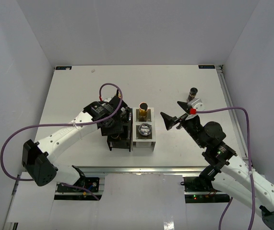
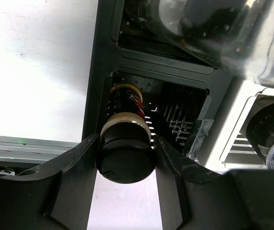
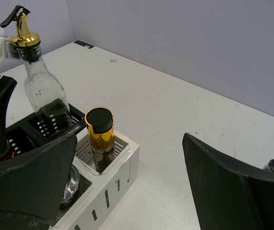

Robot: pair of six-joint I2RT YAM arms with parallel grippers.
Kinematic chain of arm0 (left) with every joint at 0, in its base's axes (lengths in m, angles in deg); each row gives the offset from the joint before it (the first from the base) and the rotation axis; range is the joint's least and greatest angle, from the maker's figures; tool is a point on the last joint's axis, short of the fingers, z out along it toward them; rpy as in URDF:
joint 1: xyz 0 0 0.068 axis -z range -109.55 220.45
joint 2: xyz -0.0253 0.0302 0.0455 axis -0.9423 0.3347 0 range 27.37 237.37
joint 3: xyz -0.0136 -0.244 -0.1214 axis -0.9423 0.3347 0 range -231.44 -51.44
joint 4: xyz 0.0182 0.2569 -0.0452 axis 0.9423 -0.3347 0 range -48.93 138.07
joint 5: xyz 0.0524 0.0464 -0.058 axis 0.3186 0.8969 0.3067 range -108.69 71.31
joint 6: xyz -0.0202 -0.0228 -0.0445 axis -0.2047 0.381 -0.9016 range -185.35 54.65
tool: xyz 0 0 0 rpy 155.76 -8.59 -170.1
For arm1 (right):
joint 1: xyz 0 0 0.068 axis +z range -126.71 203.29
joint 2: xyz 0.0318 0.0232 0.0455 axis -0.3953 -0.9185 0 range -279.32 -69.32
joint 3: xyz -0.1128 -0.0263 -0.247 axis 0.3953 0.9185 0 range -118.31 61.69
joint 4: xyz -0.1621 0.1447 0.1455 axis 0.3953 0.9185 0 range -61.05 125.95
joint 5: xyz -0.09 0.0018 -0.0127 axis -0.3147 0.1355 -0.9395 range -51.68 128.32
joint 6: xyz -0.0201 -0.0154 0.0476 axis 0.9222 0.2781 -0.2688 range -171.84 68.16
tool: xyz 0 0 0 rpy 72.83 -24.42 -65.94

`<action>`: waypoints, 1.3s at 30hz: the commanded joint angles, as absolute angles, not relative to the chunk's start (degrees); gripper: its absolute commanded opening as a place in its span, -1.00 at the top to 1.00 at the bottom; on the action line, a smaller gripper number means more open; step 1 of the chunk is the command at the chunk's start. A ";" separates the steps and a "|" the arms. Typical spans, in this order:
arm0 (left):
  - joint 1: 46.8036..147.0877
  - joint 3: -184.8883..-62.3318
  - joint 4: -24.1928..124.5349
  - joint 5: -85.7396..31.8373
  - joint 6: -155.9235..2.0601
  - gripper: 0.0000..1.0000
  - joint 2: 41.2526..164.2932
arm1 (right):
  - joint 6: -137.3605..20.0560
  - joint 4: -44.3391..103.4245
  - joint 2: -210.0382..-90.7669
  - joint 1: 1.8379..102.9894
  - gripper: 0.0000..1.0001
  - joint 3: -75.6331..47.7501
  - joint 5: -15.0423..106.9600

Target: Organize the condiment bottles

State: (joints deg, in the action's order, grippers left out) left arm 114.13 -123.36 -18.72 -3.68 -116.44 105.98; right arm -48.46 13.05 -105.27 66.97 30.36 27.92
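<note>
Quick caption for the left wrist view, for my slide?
Left gripper clamps a black-capped bottle by its cap at a black rack compartment.

Clear pourer bottle (image 3: 33, 81) and black-capped jar (image 2: 126, 153) stand in the black rack (image 2: 98, 72), gold bottle (image 3: 100, 132) and grey-lidded jar (image 1: 145, 129) in the white rack (image 3: 122, 165); a lone dark jar (image 1: 192, 92) stands on the table (image 1: 79, 96).

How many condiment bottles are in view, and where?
5. Black rack: clear glass gold-spouted bottle, black-capped dark jar between left jaws. White rack: gold-necked black-capped bottle, grey-lidded shaker. Table: second dark jar. The left arm may hide more.
</note>
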 commanded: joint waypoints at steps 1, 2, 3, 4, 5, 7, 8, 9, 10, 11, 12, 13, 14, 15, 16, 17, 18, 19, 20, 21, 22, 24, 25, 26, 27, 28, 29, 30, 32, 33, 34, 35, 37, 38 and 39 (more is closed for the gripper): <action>114.22 -123.57 -18.79 -1.57 -116.78 -0.25 106.41 | -48.07 11.98 -104.48 66.98 -0.95 29.98 26.80; 114.22 -123.60 -18.88 -1.59 -116.70 -0.29 106.53 | -48.06 12.05 -104.44 66.97 -0.95 29.96 26.80; 114.22 -123.60 -18.97 -1.63 -116.61 -0.33 106.63 | -48.06 12.14 -104.40 66.97 -0.95 29.96 26.80; 114.22 -123.56 -19.08 -1.55 -116.59 -0.35 106.73 | -48.06 12.25 -104.39 67.01 -0.95 29.96 26.80; 114.22 -123.51 -19.16 -1.48 -116.59 -0.37 106.81 | -48.07 12.35 -104.38 67.06 -0.95 29.96 26.81; 114.22 -123.51 -18.92 -1.69 -116.49 -0.41 106.73 | -48.15 12.56 -104.20 67.00 -0.95 30.02 26.89; 114.22 -123.63 -18.88 -1.73 -116.42 -0.43 106.73 | -48.15 12.60 -104.07 67.00 -0.95 30.05 26.86; 114.22 -123.83 -18.98 -1.73 -116.42 -0.45 106.73 | -48.15 12.60 -103.97 67.05 -0.95 30.05 26.81; 114.22 -124.13 -19.08 -1.82 -116.37 -0.45 106.73 | -48.15 12.60 -103.95 67.06 -0.95 30.01 26.76; 114.22 -124.49 -19.17 -1.96 -116.32 -0.46 106.71 | -48.15 12.62 -103.96 67.06 -0.95 29.95 26.72; 114.22 -124.94 -19.17 -2.21 -116.27 -0.46 106.61 | -48.15 12.72 -104.01 67.06 -0.95 29.90 26.72; 114.22 -125.34 -19.13 -2.76 -116.24 -0.46 106.35 | -48.15 12.77 -104.08 67.06 -0.95 29.84 26.72; 114.22 -125.72 -19.03 -3.40 -116.16 -0.46 105.80 | -48.15 12.80 -104.15 67.03 -0.95 29.79 26.69; 114.22 -126.11 -18.92 -3.80 -115.99 -0.46 105.12 | -48.15 12.86 -104.21 66.97 -0.95 29.79 26.63; 114.22 -126.70 -19.18 -3.94 -115.98 -0.46 104.18 | -48.15 12.92 -104.27 66.97 -0.95 29.73 26.63; 114.22 -127.23 -19.56 -3.98 -115.98 -0.47 103.13 | -48.11 12.99 -104.30 66.97 -0.95 29.70 26.63; 114.22 -127.83 -20.17 -3.79 -116.00 -0.49 102.21 | -48.06 13.06 -104.33 66.99 -0.95 29.65 26.61; 114.22 -128.69 -21.12 -3.38 -116.07 -0.53 101.71 | -48.07 13.13 -104.39 67.06 -0.95 29.52 26.53; 114.22 -129.43 -21.99 -3.25 -116.14 -0.60 100.91 | -48.13 13.20 -104.39 67.06 -0.95 29.45 26.47; 114.22 -129.75 -22.44 -3.22 -116.15 -0.62 100.35 | -48.09 13.33 -104.33 67.06 -0.95 29.26 26.40; 114.22 -129.96 -22.76 -3.31 -116.11 -0.64 99.68 | -48.02 13.52 -104.30 67.06 -0.95 29.13 26.32; 114.19 -130.06 -22.81 -3.75 -115.71 -0.66 98.30 | -47.97 13.97 -104.30 66.97 -0.95 28.88 26.14; 114.13 -130.19 -22.69 -4.00 -115.46 -0.67 97.37 | -47.97 14.34 -104.30 66.97 -0.95 28.57 26.02; 114.21 -130.19 -22.85 -4.01 -115.37 -0.67 96.75 | -47.97 14.36 -104.30 67.05 -0.95 28.31 25.93; 114.22 -130.52 -23.43 -3.60 -115.28 -0.67 96.14 | -48.22 14.85 -104.30 66.97 -0.95 27.64 25.27; 114.17 -130.93 -23.91 -3.18 -115.27 -0.67 95.31 | -48.41 15.49 -104.52 67.01 -0.95 27.20 24.74; 114.13 -131.35 -24.39 -2.73 -115.27 -0.67 94.48 | -48.61 16.15 -104.76 67.05 -0.95 26.73 24.15; 114.13 -131.62 -24.98 -1.92 -115.22 -0.65 93.72 | -48.99 16.86 -105.08 67.00 -0.95 25.65 22.54; 113.96 -131.86 -25.57 -1.04 -115.35 -0.56 91.94 | -49.62 18.86 -106.36 67.05 -0.95 23.53 20.36; 113.80 -132.09 -25.74 -0.09 -115.52 -0.53 91.41 | -49.87 19.86 -107.11 66.98 -0.95 22.37 20.07; 113.62 -132.36 -26.07 0.65 -115.54 -0.50 90.89 | -50.06 21.22 -107.98 66.97 -0.95 21.15 19.88; 113.45 -133.23 -26.50 1.43 -115.54 -0.40 90.36 | -50.23 22.77 -110.39 66.89 -0.96 19.69 19.78; 112.45 -133.96 -28.00 4.21 -115.63 -0.25 90.30 | -51.20 27.58 -115.06 66.79 -0.96 15.36 19.09; 111.48 -134.11 -27.92 4.83 -115.36 -0.08 90.51 | -51.40 30.66 -116.75 66.52 -0.96 13.85 18.14; 110.29 -133.86 -27.04 4.62 -114.00 0.11 90.81 | -52.53 32.92 -118.87 66.10 -0.96 11.95 17.48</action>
